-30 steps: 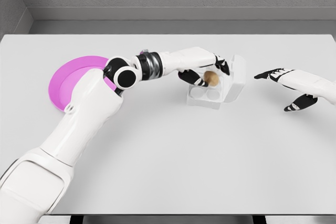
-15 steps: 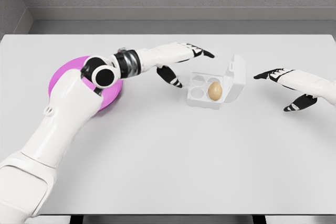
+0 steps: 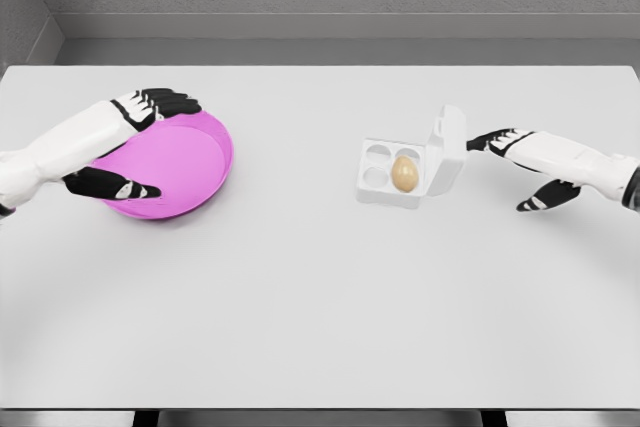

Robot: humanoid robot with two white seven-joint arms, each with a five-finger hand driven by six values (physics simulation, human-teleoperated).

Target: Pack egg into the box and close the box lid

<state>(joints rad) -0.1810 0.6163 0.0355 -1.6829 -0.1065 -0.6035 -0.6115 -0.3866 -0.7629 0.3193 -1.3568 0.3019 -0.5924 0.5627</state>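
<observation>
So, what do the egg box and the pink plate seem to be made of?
Egg box: probably thin white plastic, matte; its open lid and moulded cups look smooth and rigid. Pink plate: likely plastic too, with uniform magenta colour and a soft sheen. Being renders, neither is certain.

one egg (image 3: pixel 404 173) – one box (image 3: pixel 412 159) – one plate (image 3: pixel 175 167)

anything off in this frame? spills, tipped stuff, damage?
Nothing stands out. The egg sits upright in one cup of the box, whose lid stands open. The pink plate lies flat. The left hand is over the plate, and the right hand is near the lid; both are open.
</observation>
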